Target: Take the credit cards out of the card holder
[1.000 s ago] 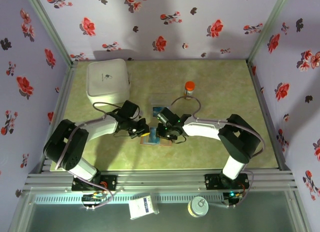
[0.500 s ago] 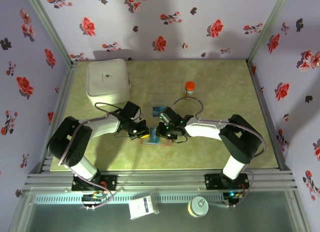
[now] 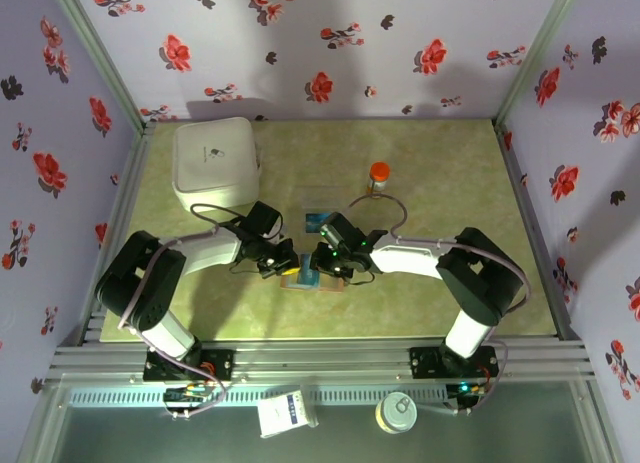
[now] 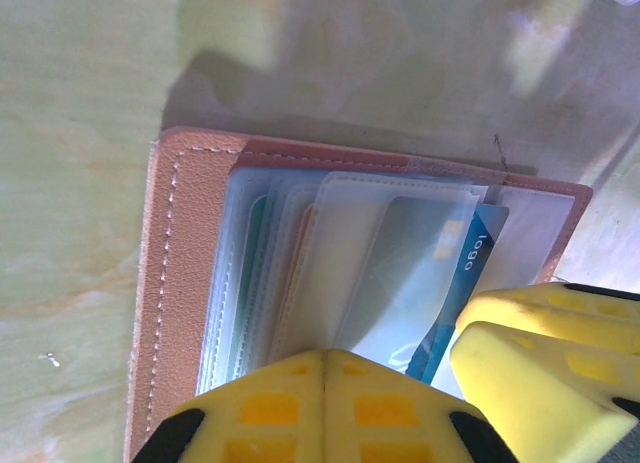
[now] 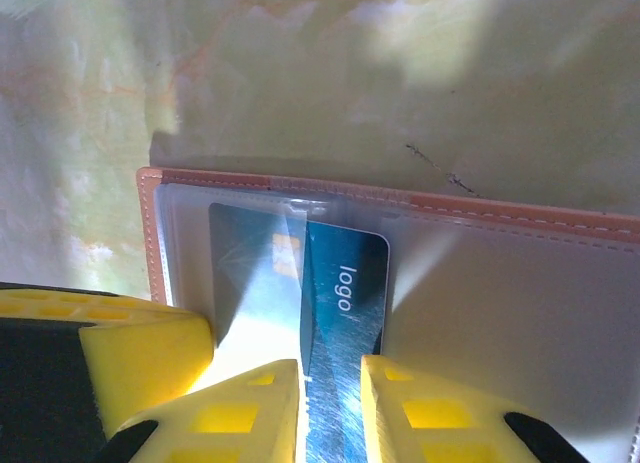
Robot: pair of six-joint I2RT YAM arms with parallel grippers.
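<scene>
**A:** Where is the holder?

**B:** The holder (image 4: 185, 283) lies open on the table (image 3: 440, 153), near the front middle, between the 2 grippers.

**A:** What is the left gripper doing?

**B:** The left gripper (image 4: 322, 375) has its jaws closed flat together with nothing between them. Its tips sit at the edge of the holder's clear sleeves.

**A:** And the right one?

**B:** The right gripper (image 5: 330, 378) has its jaws part open around the blue card (image 5: 345, 283), the one marked "logo", not yet gripping it. The card lies flat on the holder's inner panel, part of it under a clear sleeve and the rest bare.

**A:** Are any other cards in there?

**B:** The left wrist view shows a teal edge tucked in the stacked sleeves. I cannot tell how many cards there are.

**A:** What else is on the table?

**B:** A white box (image 3: 215, 163) sits at the far left. A bottle (image 3: 379, 176) with an orange cap stands beyond the right gripper. Both are well apart from the holder.
</scene>
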